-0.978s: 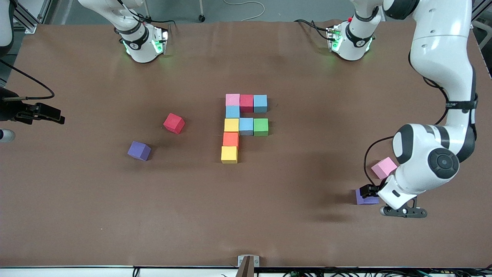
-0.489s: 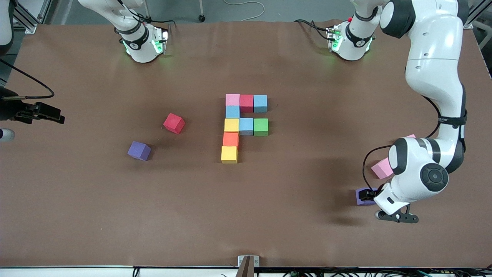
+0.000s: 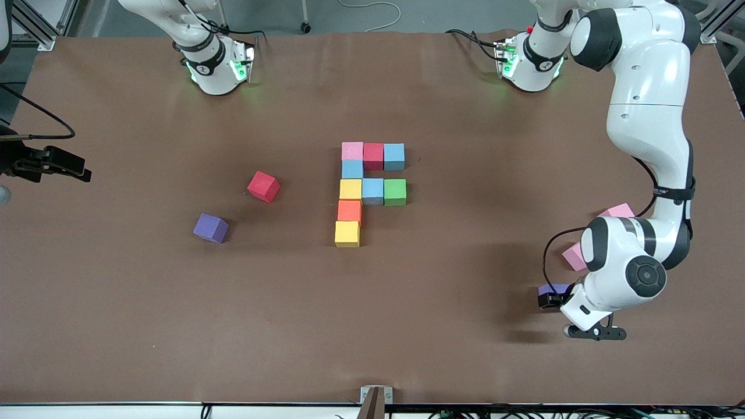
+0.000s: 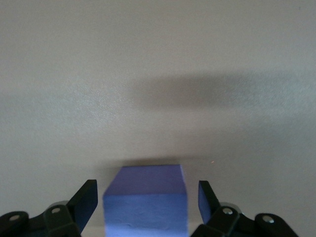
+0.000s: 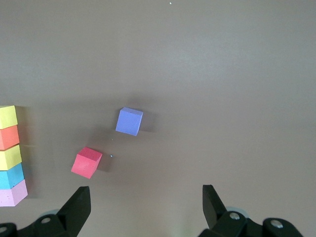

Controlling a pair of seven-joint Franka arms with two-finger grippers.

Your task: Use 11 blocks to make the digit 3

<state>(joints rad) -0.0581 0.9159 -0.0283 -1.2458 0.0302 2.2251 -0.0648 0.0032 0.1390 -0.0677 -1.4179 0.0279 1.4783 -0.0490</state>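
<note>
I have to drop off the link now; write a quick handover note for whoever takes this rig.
Left gripper: down at a purple block toward the left arm's end, fingers either side with gaps showing, no grip yet.
Right gripper: open, waiting high over its end of the table.
Done: nine blocks of the digit 3 are placed.
Left: two more for the last bar. Loose: red block, another purple block, two pink blocks.

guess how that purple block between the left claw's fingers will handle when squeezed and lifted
The purple block looks like matte foam, so probably light and slightly squashy. Its flat faces sit square between the left claw fingers, so it likely won't roll or slip.
</note>
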